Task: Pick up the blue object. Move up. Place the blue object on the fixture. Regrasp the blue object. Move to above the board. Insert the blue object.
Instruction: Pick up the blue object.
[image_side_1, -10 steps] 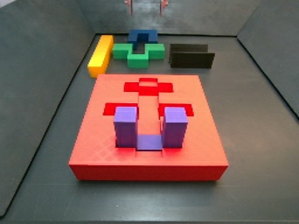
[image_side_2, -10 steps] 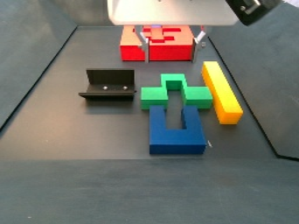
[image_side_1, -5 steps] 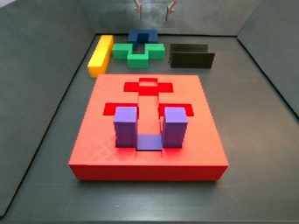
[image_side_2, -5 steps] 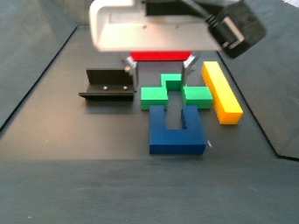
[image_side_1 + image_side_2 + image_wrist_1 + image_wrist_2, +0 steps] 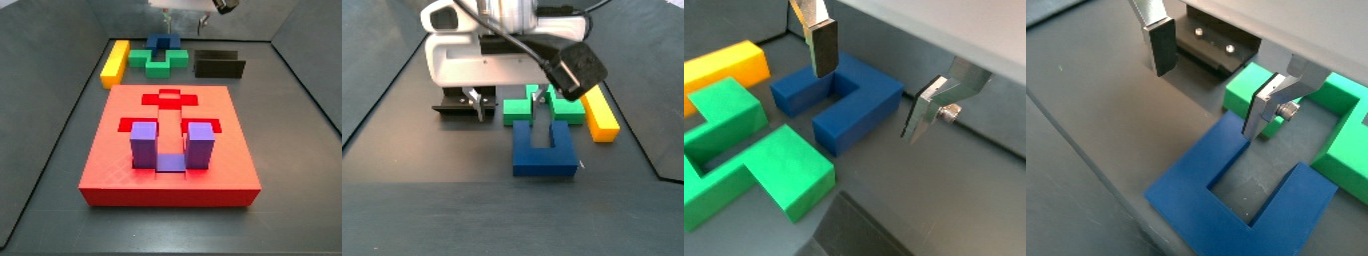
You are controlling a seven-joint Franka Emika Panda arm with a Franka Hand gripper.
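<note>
Blue object: dark U-shaped block lying flat on the floor, near end of the row in a side view, touching the green block on its far side, with the yellow bar to the right and the fixture to the left. Tool: released, jaws spread with nothing between the silver fingers, hovering just above the blue object's open end, beside the green block. Handling, by judgement: rigid, light, smooth-faced and not fragile; best taken across one prong or the joining base, where the flat parallel sides suit the pads.
</note>
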